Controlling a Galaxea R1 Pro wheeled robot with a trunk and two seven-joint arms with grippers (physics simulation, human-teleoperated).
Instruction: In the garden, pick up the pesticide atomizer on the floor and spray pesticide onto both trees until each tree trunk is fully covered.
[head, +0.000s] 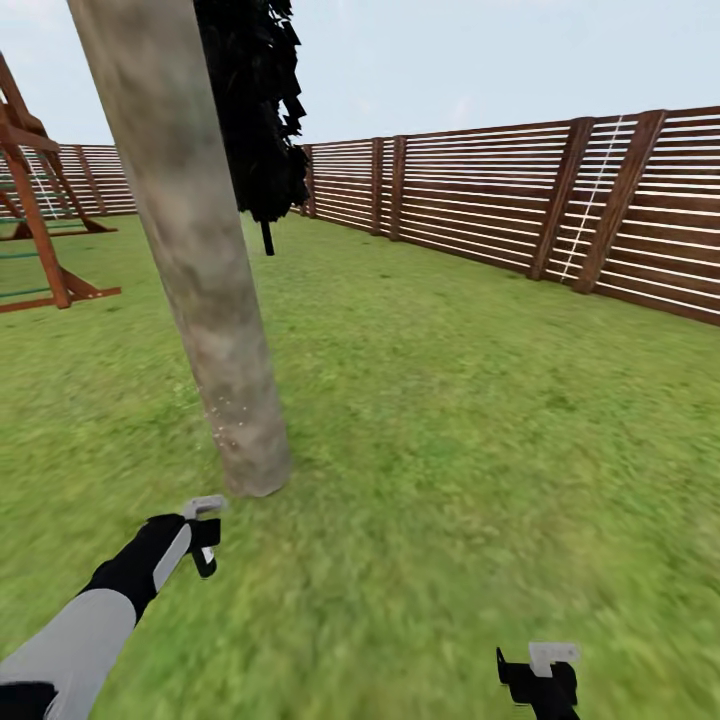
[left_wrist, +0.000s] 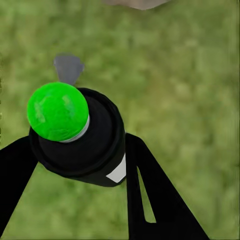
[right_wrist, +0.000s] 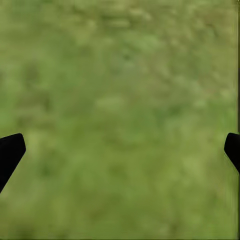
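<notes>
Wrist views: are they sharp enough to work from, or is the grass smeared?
Left wrist view: pesticide atomizer crisp, grass behind soft. Right wrist view: grass blurred throughout, nothing between the open jaws. Head view: tree trunk clear, near grass streaked; flat light, no cast shadows.

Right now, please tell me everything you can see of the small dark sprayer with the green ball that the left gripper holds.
The small dark pesticide atomizer has a round black body with a white label patch, a bright green ball on a pale collar, and a grey nozzle piece beyond it. It sits between the black fingers of the left gripper, which close on its sides, above the grass near the mottled tree trunk.
</notes>
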